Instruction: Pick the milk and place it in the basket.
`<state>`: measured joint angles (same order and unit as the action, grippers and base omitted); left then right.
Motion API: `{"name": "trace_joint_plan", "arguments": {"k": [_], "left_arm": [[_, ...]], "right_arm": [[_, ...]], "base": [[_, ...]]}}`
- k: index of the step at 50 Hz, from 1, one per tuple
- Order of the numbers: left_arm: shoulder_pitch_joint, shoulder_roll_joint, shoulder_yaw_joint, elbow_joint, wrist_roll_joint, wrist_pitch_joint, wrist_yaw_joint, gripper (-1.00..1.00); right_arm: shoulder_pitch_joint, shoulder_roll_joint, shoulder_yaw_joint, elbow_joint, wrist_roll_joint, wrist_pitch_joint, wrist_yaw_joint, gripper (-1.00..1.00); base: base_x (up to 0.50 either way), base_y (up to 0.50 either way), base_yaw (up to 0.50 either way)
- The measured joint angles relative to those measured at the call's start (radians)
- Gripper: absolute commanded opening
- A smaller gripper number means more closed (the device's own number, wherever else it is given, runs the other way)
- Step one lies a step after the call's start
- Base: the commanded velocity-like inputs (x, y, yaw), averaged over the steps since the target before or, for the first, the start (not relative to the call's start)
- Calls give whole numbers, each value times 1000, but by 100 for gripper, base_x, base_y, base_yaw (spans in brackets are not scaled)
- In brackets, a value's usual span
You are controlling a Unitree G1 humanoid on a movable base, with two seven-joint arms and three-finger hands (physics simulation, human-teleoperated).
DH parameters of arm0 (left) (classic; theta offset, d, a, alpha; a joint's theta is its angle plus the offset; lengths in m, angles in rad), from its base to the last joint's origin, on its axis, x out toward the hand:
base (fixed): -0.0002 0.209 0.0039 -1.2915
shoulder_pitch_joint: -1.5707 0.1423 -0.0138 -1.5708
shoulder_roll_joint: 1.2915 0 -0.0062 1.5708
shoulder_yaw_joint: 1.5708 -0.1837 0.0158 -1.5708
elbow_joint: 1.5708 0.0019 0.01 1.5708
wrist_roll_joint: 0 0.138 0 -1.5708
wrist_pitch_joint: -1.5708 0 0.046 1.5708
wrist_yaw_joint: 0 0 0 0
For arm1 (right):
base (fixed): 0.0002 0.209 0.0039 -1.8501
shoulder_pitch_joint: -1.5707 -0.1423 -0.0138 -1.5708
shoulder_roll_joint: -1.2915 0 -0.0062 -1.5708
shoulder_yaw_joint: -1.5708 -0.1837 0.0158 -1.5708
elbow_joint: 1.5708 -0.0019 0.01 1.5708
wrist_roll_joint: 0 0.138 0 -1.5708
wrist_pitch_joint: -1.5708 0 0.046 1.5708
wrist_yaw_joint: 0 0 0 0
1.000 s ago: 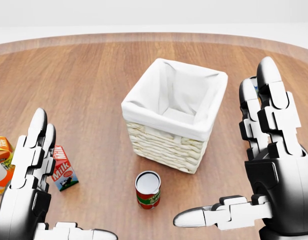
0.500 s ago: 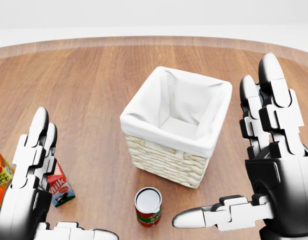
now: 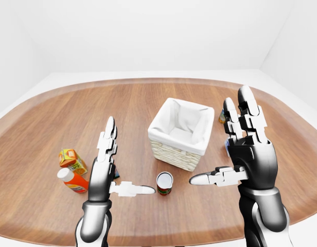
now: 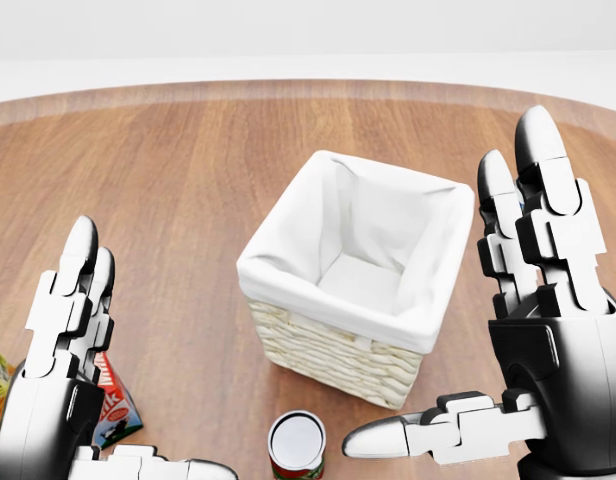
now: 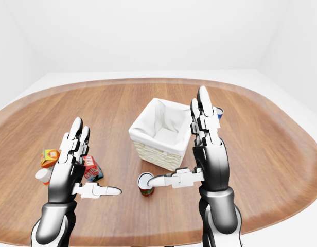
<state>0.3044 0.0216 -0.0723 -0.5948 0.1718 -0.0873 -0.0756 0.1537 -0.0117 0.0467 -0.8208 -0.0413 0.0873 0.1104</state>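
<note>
Milk (image 5: pixel 90 168): boxy printed carton, partly hidden behind the left robot hand (image 5: pixel 71 167).
Basket (image 4: pixel 360 290): square woven wicker, white cloth lining, between both hands.
Right robot hand (image 4: pixel 548 330): fingers straight and close together, nothing held; likewise the left.

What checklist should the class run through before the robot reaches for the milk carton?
1. Left hand open and empty: ok.
2. Right hand open and empty: ok.
3. Milk in view: partly, hidden behind the left hand: not ok.
4. Basket upright and empty: ok.
5. Can stands apart from the milk: ok.
6. Milk upright or tipped: cannot tell.
</note>
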Motion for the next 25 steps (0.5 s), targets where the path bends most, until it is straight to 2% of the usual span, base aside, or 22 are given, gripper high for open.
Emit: {"name": "trace_joint_plan", "arguments": {"k": [25], "left_arm": [[0, -1, 0, -17, -2, 0, -5, 100]], "right_arm": [[1, -1, -1, -18, 2, 0, 3, 100]], "base": [[14, 0, 0]]}}
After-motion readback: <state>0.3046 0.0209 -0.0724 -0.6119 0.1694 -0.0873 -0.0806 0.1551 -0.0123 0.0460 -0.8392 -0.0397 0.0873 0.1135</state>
